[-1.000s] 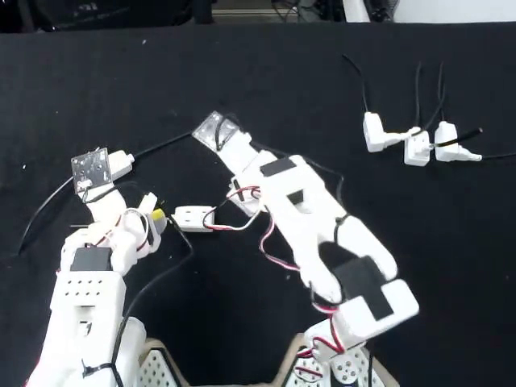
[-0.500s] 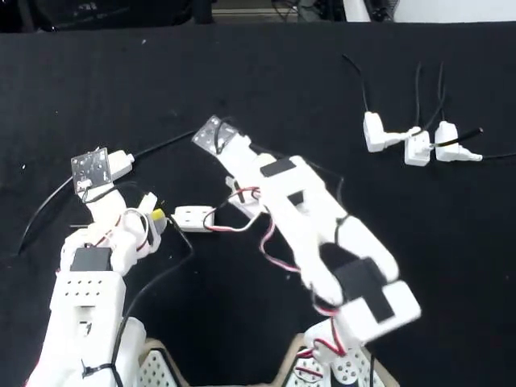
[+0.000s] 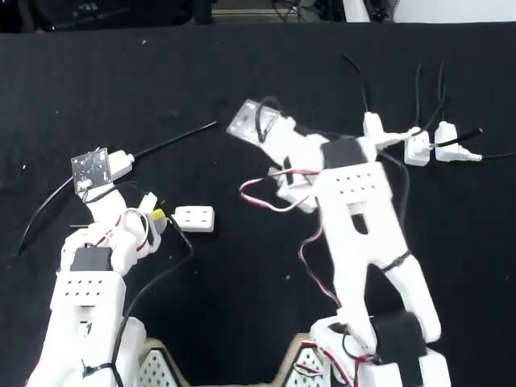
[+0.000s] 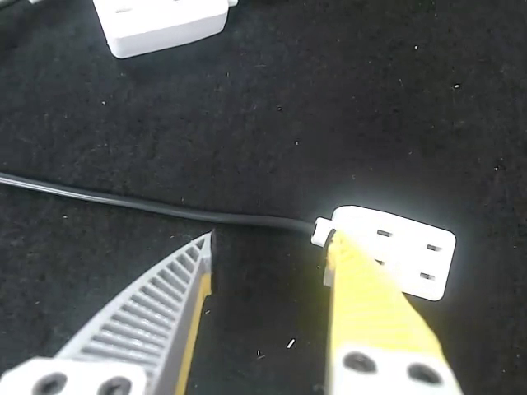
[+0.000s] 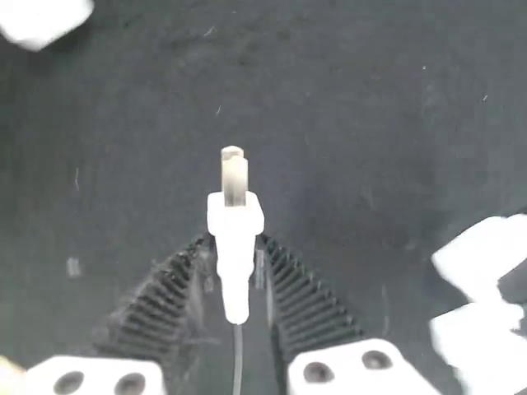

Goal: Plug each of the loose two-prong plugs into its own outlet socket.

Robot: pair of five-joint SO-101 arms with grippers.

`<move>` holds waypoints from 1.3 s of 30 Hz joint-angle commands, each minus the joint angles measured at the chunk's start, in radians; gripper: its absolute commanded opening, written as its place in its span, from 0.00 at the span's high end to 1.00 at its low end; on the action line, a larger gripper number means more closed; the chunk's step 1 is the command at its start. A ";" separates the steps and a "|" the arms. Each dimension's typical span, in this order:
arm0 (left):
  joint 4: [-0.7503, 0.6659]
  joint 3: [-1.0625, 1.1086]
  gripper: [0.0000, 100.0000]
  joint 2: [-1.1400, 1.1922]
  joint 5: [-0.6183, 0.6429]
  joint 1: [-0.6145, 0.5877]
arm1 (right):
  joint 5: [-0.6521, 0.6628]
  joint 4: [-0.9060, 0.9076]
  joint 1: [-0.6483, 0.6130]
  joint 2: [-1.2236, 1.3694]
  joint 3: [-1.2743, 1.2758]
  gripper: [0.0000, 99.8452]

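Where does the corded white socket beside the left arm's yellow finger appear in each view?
High view: socket left of centre, just right of the yellow finger.
Left wrist view: socket beside the yellow finger's tip, cord running off its end.
Right wrist view: white shapes at the edges, too blurred to match.
Shared landmark: the yellow finger.

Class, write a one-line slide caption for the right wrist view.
Right pincer shut on a white two-prong plug, prongs pointing away, over the black table.

plug (image 5: pixel 235 218): between right jaws | lone socket (image 3: pixel 194 218): beside left arm (image 3: pixel 89 282) | socket cluster (image 3: pixel 417 143): far right
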 commanded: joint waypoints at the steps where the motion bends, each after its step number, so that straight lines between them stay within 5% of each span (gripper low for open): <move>1: 0.006 -0.033 0.78 -0.014 0.011 -0.008 | 0.115 0.046 0.020 -0.050 -0.081 0.99; 7: 0.006 -0.033 0.78 -0.014 0.011 -0.008 | 0.104 -0.048 -0.035 0.002 0.131 0.99; 15: 0.006 -0.033 0.78 -0.014 0.011 -0.007 | -0.232 -0.595 -0.129 0.038 0.570 0.99; 22: 0.006 -0.033 0.78 -0.014 0.011 -0.002 | -0.315 -0.531 -0.187 0.045 0.519 0.88; 39: 0.006 -0.033 0.78 -0.014 0.011 -0.008 | -0.321 -0.592 -0.190 0.156 0.504 0.94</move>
